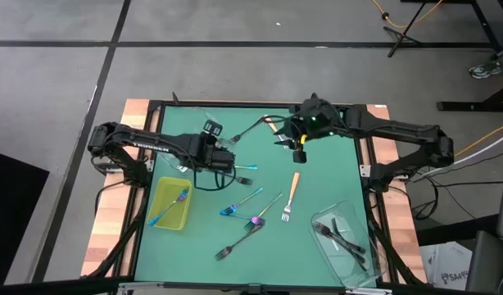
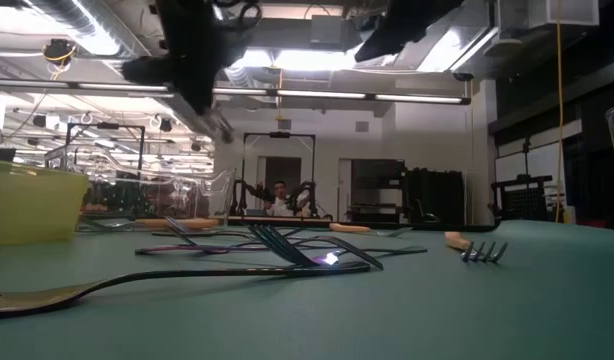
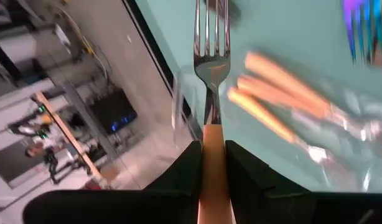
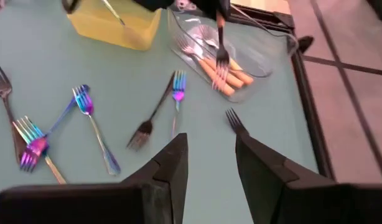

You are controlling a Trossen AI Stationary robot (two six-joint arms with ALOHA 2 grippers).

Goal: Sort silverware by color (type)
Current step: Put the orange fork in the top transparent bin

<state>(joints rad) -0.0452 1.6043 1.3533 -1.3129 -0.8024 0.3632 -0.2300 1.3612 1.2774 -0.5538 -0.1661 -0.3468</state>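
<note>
My left jaws (image 3: 213, 163) are clamped on the tan handle of one orange-handled fork (image 3: 211, 74). Its long axis runs straight out from my fingers, tines pointing away from me. It hangs above a clear tub (image 4: 253, 53) near the far edge of the green surface (image 1: 317, 176); in that tub I count three more orange-handled forks (image 3: 284, 78), lying roughly side by side, handles together.

My right jaws (image 4: 211, 158) stand apart with nothing between them, hovering over the far middle of the surface; a dark fork head (image 4: 236, 122) lies just ahead of them.

Farther out, one orange-handled fork (image 1: 292, 195) lies alone right of centre, its long axis nearly front to back, tines toward the near edge. Around the middle I count about three iridescent forks (image 1: 242, 202) and two dark forks (image 1: 235, 243) loose on the surface, most lying diagonally; some overlap, so the count is approximate. One dark fork (image 1: 253, 127) lies by the far tub. The yellow-green tray (image 1: 158, 218) on the left holds one iridescent fork. A second clear tub (image 1: 360, 271) at the near right corner holds dark forks, about three, angled across it.
</note>
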